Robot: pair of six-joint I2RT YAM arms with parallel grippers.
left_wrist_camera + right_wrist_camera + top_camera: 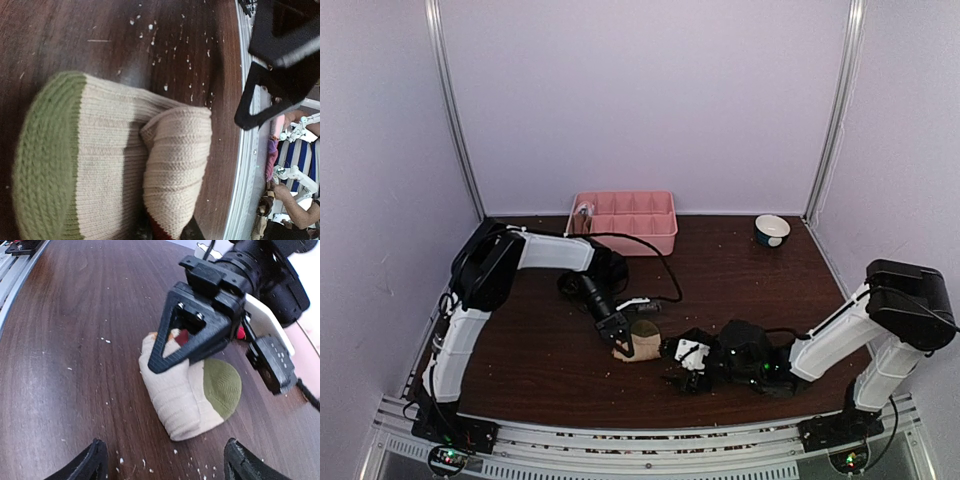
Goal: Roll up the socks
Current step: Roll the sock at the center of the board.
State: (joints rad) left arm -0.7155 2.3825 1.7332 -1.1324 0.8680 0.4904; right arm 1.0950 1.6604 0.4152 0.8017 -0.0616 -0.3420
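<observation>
Gripper, right: black curved fingers are standing spread, just beside the socks.
Socks: ribbed cream knit with an olive toe is lying folded into a rounded lump at the table's near middle.
Gripper, left: triangular black fingers are pinching the socks from above.
Table: dark wood grain is carrying pale crumbs.
Tray: pink compartmented plastic is sitting at the far edge.

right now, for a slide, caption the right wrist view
Bundled cream sock with olive toe, pinched by the left gripper on the table; right gripper open, facing it, not touching.
</observation>
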